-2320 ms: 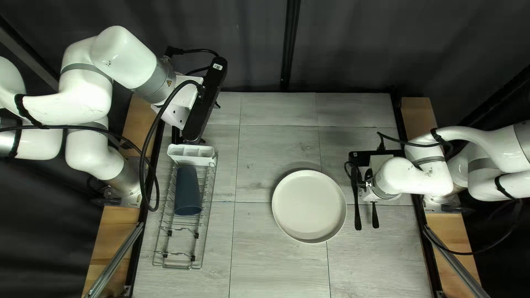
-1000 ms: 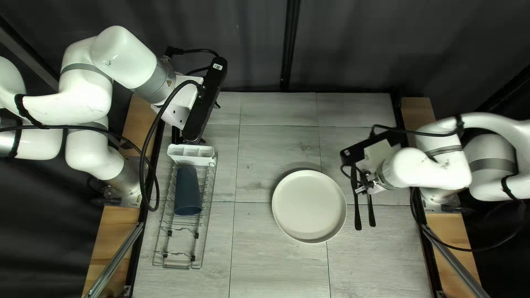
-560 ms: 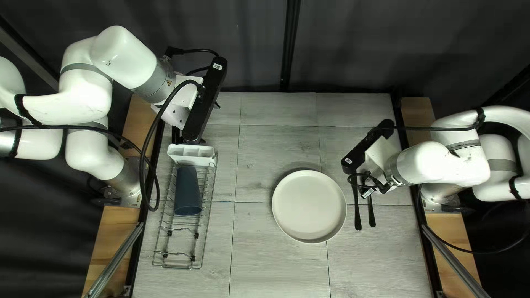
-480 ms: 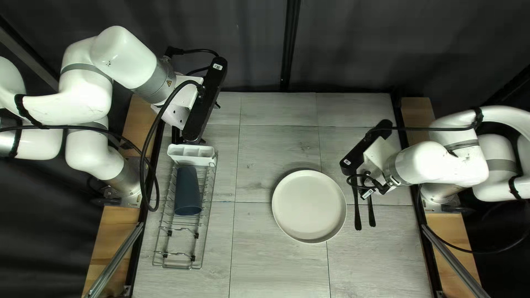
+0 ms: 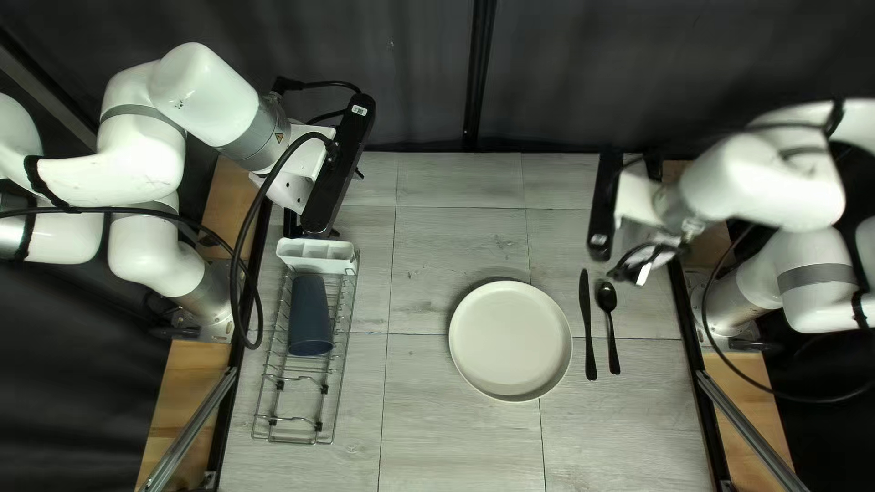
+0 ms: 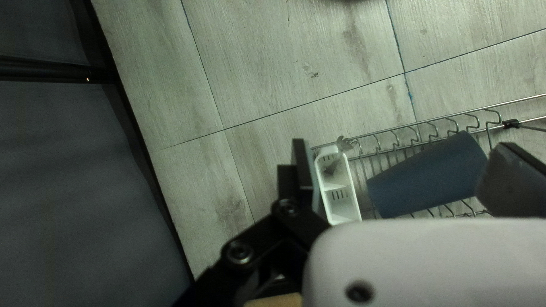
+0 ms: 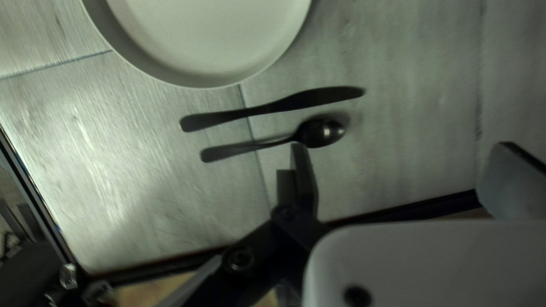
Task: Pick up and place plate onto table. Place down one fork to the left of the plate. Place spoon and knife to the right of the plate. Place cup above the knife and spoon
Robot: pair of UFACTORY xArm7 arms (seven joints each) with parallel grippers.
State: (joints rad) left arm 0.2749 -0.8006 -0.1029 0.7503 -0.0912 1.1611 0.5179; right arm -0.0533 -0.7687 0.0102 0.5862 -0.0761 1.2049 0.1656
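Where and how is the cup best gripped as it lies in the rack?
Probably across the middle of the cup, from above, with the left pincer straddling it. It lies on its side along the rack, so its long flanks face the rack's sides and its upper side is exposed. It tapers toward the caddy, which crowds that narrow end.
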